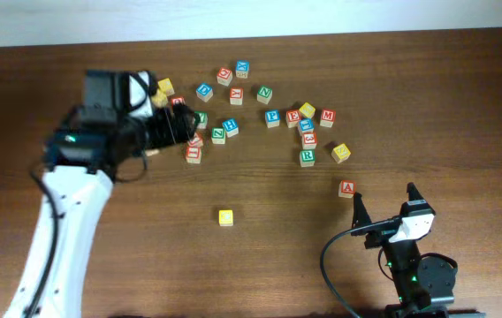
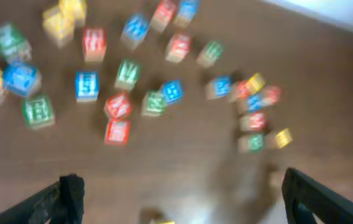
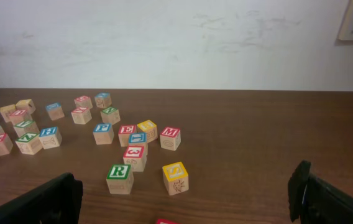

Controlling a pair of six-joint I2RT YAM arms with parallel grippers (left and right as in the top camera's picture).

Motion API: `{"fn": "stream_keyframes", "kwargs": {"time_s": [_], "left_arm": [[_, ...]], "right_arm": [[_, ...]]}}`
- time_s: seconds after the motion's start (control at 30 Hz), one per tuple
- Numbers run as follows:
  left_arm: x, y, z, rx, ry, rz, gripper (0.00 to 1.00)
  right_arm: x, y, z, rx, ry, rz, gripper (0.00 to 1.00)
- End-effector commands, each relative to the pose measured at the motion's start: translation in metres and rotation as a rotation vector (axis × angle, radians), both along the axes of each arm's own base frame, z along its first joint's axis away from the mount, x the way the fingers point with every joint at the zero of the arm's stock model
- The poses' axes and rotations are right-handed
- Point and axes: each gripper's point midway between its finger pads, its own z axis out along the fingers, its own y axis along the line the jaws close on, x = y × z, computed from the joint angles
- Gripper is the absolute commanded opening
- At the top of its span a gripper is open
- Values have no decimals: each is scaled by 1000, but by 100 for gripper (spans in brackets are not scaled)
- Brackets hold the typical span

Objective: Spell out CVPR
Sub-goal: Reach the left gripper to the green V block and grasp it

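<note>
The table [image 1: 463,88] is the largest thing here. It is dark brown wood with fine grain running lengthwise and a dull sheen. Its far edge meets a plain white wall [image 3: 176,43], matt and faintly smudged.

The left arm [image 1: 61,221] has a smooth white casing and black joints, and it stands well to its own side of the green R block [image 1: 308,157]. Its end effector [image 2: 181,186] hangs above the scattered blocks with its black fingers spread wide and empty; that wrist view is blurred. The right arm [image 1: 419,274] is black with a white wrist housing and sits nearer the robot's edge than R. Its end effector [image 1: 385,201] also gapes open and grips nothing. The red A block [image 1: 347,188] lies between it and R.

The blocks are small pale wooden cubes with coloured letters and borders. R stands at the near fringe of the cluster. A yellow block [image 1: 341,152] lies near it on the right arm's side, and a red 3 block [image 1: 309,139] sits just behind it toward the wall. The blue P block [image 1: 272,116] is farther toward the wall from R, on the left arm's side. C and V cannot be read among the rest.

A lone yellow block [image 1: 225,216] lies well apart from R, toward the robot. Bare wood stretches from the yellow block beside R to the right-hand edge.
</note>
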Motion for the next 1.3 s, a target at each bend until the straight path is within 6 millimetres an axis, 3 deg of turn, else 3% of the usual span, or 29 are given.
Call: {"fn": "stream_keyframes", "kwargs": {"time_s": [0.0, 0.07, 0.13, 0.3, 0.4, 0.57, 0.63, 0.7, 0.73, 0.83, 0.93, 1.07, 1.13, 1.27], "left_arm": [[4, -3, 47, 48, -7, -89, 94], [1, 1, 41, 110, 102, -127, 100], [3, 8, 22, 173, 216, -111, 99], [28, 2, 11, 257, 171, -106, 99], [38, 9, -5, 309, 198, -83, 99], [91, 1, -33, 304, 128, -70, 99], [104, -2, -61, 301, 166, -67, 99], [107, -3, -89, 310, 224, -78, 100], [108, -5, -109, 316, 267, -88, 97], [115, -15, -143, 325, 308, -110, 90], [123, -26, -159, 334, 296, -125, 75], [125, -34, -177, 351, 309, -140, 77], [131, -20, -183, 439, 299, -99, 78], [137, -20, -194, 443, 298, -97, 76]], "right_arm": [[0, -3, -2, 7, 5, -12, 98], [0, -3, -2, 7, 5, -12, 98], [0, -3, -2, 7, 5, -12, 98], [0, -3, -2, 7, 5, -12, 98], [0, -3, -2, 7, 5, -12, 98], [0, -3, -2, 7, 5, -12, 98], [0, -3, -2, 7, 5, -12, 98], [0, -3, -2, 7, 5, -12, 98], [0, -3, -2, 7, 5, -12, 98], [0, -3, -2, 7, 5, -12, 98], [0, -3, -2, 7, 5, -12, 98], [0, -3, -2, 7, 5, -12, 98], [0, -3, -2, 7, 5, -12, 98], [0, -3, -2, 7, 5, -12, 98]]}}
